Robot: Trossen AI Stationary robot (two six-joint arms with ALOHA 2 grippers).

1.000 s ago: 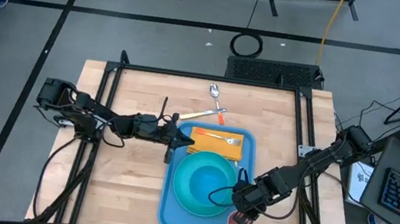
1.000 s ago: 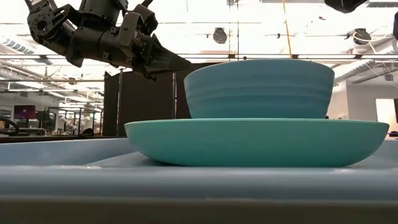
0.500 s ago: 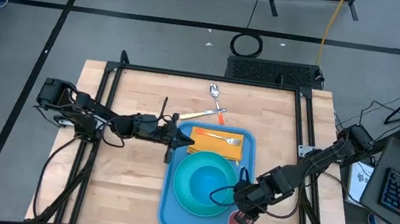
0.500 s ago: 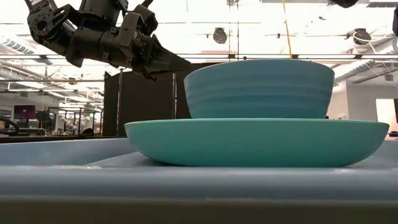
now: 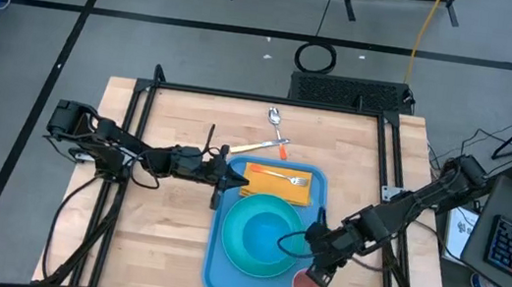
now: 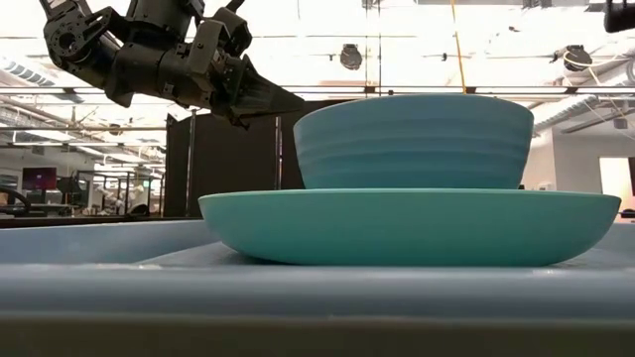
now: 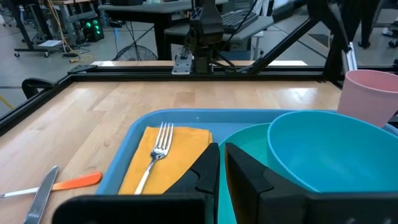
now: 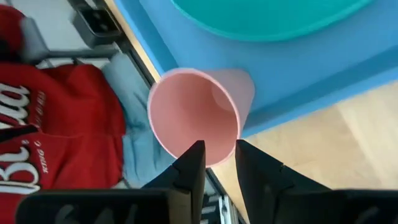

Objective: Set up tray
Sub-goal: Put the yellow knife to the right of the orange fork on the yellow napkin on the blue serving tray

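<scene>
The right gripper hangs above the pink cup, its two fingers drawn in to a narrow gap and holding nothing; in the right wrist view the fingertips lie over the cup's open mouth, and whether they touch its rim cannot be told. The left gripper sits at the tray's far left corner, level with the orange napkin, its fingers also nearly closed with only a thin slit between them and nothing in it. The tray lies on the wooden table, toward its near edge and right of its centre. On the tray, the turquoise plate carries the teal bowl and fills most of the middle; the napkin with the fork on it takes the far strip, and the cup stands upright in the near right corner, close beside the tray's raised rim and just beside the plate. Beyond the tray's far edge a knife and a spoon with an orange handle lie on bare wood. Left of the tray the table is wide open board out to the black frame.
</scene>
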